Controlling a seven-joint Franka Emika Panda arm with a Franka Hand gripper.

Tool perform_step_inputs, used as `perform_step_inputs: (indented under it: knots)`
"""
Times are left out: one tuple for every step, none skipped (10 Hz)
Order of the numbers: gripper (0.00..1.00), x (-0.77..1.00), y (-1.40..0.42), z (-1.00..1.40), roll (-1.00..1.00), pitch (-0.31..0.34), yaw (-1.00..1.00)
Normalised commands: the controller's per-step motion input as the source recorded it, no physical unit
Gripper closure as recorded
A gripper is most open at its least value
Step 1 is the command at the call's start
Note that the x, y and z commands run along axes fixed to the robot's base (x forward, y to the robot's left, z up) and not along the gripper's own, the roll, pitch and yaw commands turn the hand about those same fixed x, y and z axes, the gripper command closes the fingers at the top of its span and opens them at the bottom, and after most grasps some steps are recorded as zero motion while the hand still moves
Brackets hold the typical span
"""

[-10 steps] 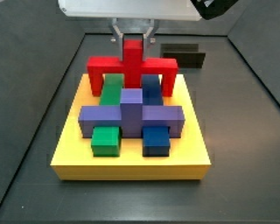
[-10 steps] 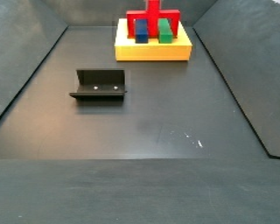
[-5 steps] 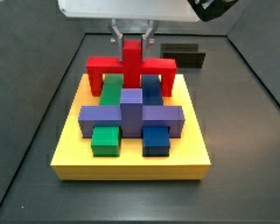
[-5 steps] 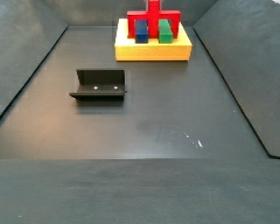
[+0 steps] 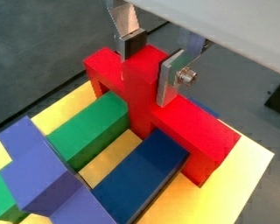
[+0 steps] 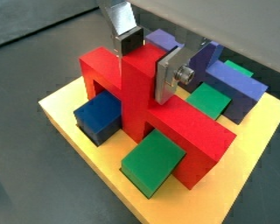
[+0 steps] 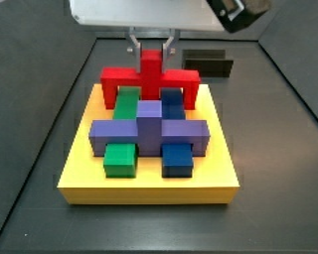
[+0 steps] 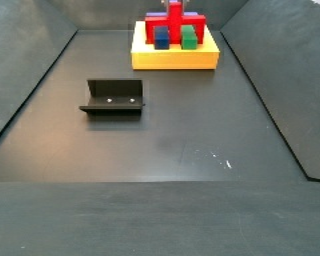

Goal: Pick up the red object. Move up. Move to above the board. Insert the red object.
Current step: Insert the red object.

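Lowered since a second ago, the red object (image 7: pixel 150 77) straddles the board's (image 7: pixel 77 177) blocks, apparently seated; the gripper (image 5: pixel 150 59) grasps its bar.

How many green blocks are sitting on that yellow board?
1 long green block on the board. It runs from near the front edge, beside a blue block, back under the red object, which the gripper is gripping.
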Motion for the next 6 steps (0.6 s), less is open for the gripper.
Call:
perform_step_inputs:
  knots:
    - [1.0,0.01,-0.01,-0.3,-0.02,-0.016,0.0]
    - [1.0,0.0,0.0,-0.43,0.0,-0.03,-0.01]
    - [1.0,0.0,0.15,-0.56,-0.01,-0.05,-0.04]
    - [1.0,0.0,0.2,-0.64,-0.04,-0.1,-0.03]
    - [1.0,0.0,0.17,-0.54,-0.05,-0.1,0.0]
    - [1.0,0.0,0.11,-0.33,-0.06,-0.044,0.0]
